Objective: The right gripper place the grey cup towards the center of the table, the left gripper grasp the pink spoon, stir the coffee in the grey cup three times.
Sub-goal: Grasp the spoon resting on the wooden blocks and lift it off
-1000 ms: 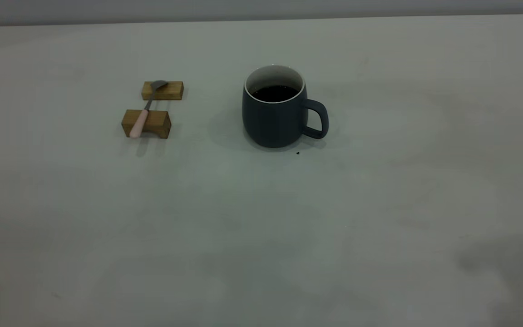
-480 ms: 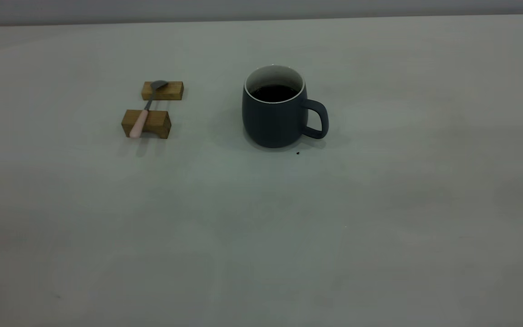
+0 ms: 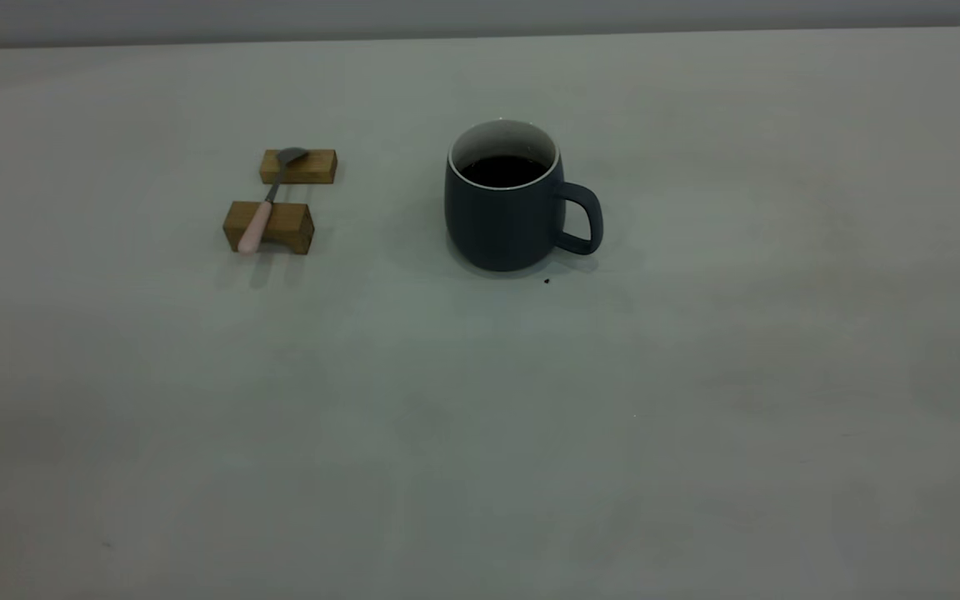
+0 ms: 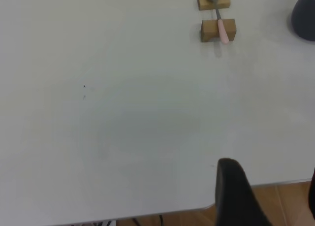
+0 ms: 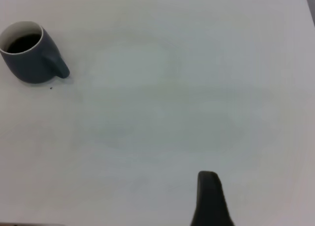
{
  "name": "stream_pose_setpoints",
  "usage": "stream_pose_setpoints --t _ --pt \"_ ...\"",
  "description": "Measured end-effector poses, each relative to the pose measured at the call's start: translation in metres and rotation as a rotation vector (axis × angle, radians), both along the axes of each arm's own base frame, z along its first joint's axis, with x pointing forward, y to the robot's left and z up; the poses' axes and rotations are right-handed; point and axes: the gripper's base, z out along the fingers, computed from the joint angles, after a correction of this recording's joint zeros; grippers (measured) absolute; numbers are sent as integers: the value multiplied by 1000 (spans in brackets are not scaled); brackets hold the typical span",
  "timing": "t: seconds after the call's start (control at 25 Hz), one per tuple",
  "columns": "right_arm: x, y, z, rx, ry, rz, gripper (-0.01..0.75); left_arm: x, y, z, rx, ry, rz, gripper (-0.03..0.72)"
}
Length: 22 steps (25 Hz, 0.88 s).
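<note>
Your grey cup (image 3: 503, 200) stands upright mid-table (image 3: 480, 417), coffee (image 3: 503, 171) inside, handle pointing right. To its left, well apart, your pink spoon (image 3: 262, 215) bridges two wooden blocks (image 3: 270, 227). One dark finger (image 4: 236, 194) of the left gripper and one finger (image 5: 209, 199) of the right show near the table edge; whether either gripper is open, you cannot tell.

Two small wooden blocks sit one behind the other — the near block (image 3: 269, 227) taller, seemingly notched underneath, the far block (image 3: 298, 166) flatter. Beyond the tabletop's edge, a brown floor (image 4: 290, 204) shows — probably wood.
</note>
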Motion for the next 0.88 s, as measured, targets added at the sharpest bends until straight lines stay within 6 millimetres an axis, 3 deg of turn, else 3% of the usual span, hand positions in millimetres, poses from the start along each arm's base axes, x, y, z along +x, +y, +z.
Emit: stream_pose_setpoints --t 0.88 --pt "0 0 0 4 0 2 570 0 0 0 -13 1 10 436"
